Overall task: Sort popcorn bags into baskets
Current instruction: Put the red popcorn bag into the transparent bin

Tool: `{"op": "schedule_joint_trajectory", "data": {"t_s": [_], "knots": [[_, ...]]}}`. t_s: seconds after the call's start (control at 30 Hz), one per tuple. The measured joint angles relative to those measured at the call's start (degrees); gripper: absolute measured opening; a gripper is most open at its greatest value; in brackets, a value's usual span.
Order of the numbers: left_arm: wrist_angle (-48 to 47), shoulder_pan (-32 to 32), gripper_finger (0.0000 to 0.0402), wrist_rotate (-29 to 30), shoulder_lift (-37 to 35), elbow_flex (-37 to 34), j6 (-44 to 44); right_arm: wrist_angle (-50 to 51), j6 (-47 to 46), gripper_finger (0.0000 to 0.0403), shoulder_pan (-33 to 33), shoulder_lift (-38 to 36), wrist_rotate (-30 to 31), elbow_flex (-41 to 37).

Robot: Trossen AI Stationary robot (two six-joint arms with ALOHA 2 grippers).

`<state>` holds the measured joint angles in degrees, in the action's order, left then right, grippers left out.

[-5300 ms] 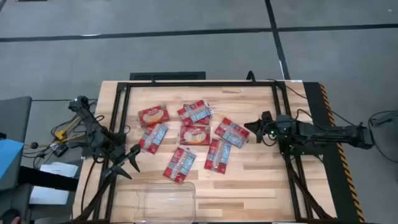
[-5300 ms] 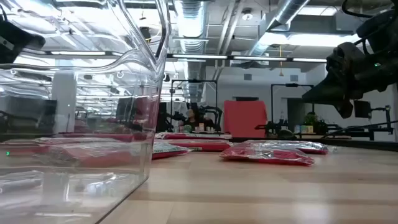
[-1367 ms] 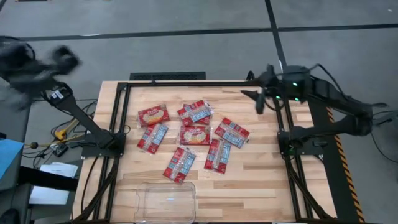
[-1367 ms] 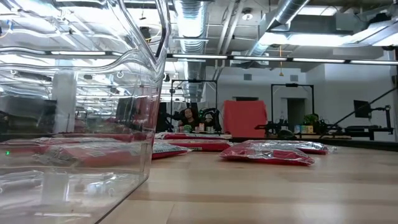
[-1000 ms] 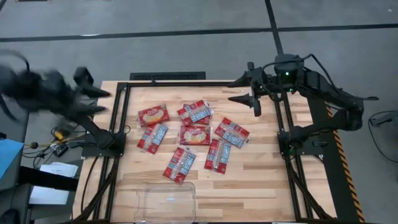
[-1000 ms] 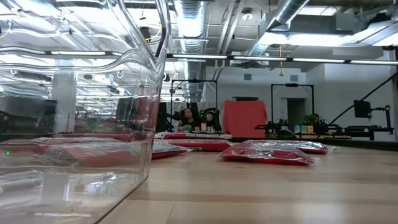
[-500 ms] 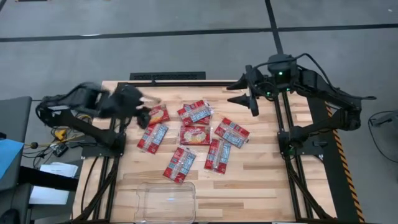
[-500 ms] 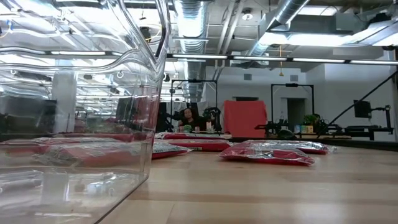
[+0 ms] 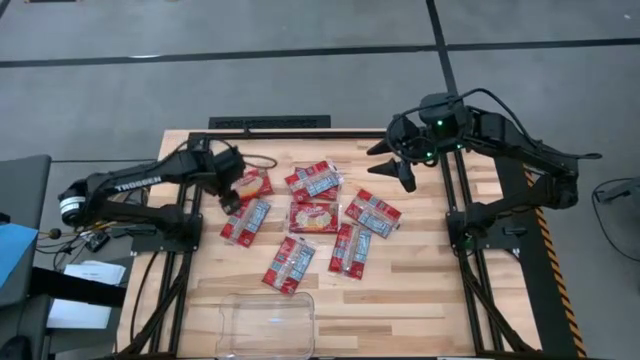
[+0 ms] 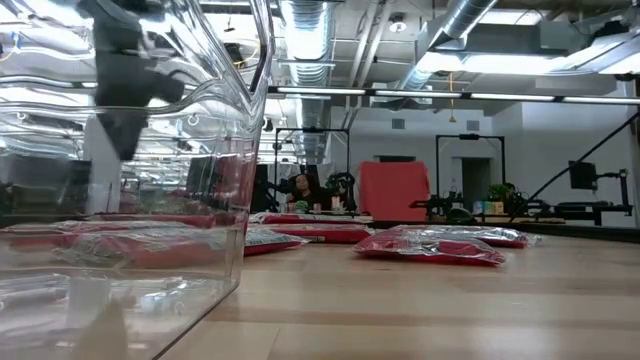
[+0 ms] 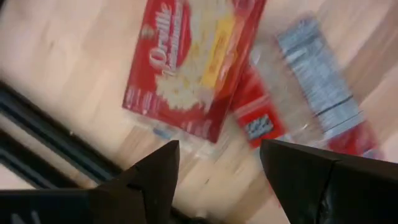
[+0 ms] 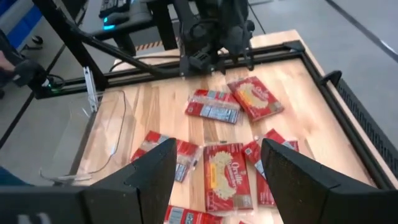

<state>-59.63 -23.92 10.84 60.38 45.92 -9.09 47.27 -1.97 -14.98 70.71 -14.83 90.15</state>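
Observation:
Several red popcorn bags (image 9: 313, 216) lie flat in a loose cluster on the middle of the wooden table. The clear basket (image 9: 266, 324) stands at the near edge, with no bag showing in it. My left gripper (image 9: 234, 192) points down, open, just above the far-left bag (image 11: 193, 68), which shows its popcorn picture; a bag with a blue-grey panel (image 11: 314, 93) lies beside it. Nothing is between its fingers. My right gripper (image 9: 392, 165) hangs open high over the table's far right, apart from the bags; its wrist view looks down on the cluster (image 12: 227, 174) and the basket (image 12: 93, 137).
A black metal frame (image 9: 320, 133) runs around the table's edges, close behind the far-left bag. Bare wood (image 9: 420, 275) lies to the right of the bags and in front of them. In the low view the basket's wall (image 10: 200, 250) fills the left foreground.
My left arm has swung in from beyond the table's left edge toward the bags, come down a little and tipped its gripper to point downward over the far-left bag. My right gripper has tipped a little further down. No bag has moved.

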Motion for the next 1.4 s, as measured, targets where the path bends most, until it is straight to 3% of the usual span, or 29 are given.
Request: {"op": "schedule_joint_trajectory", "data": {"t_s": [0.23,0.53,0.83,1.1,1.33,1.4], "knots": [[2.2,5.5,0.0213,6.3,-1.2,-3.6,1.2,-0.3,0.9,0.026,-0.3,2.1,0.0,0.0],[2.9,14.5,0.0213,5.0,-0.7,-3.7,2.9,0.5,2.4,0.026,-0.5,4.5,-0.1,0.0],[2.8,15.6,0.0213,3.6,6.9,-3.8,3.5,0.4,4.7,0.026,-0.6,4.8,-0.1,0.0],[3.0,15.4,0.0214,4.4,8.3,-3.8,3.0,0.7,5.4,0.026,-0.9,4.8,-0.1,0.0],[4.1,14.4,0.0214,9.8,-0.1,-2.4,-3.7,0.7,6.6,0.026,-0.9,4.8,-0.2,0.0],[13.6,14.4,0.0213,8.3,-5.3,-2.3,-10.7,0.7,7.0,0.026,-0.9,4.7,-0.2,0.0]]}}
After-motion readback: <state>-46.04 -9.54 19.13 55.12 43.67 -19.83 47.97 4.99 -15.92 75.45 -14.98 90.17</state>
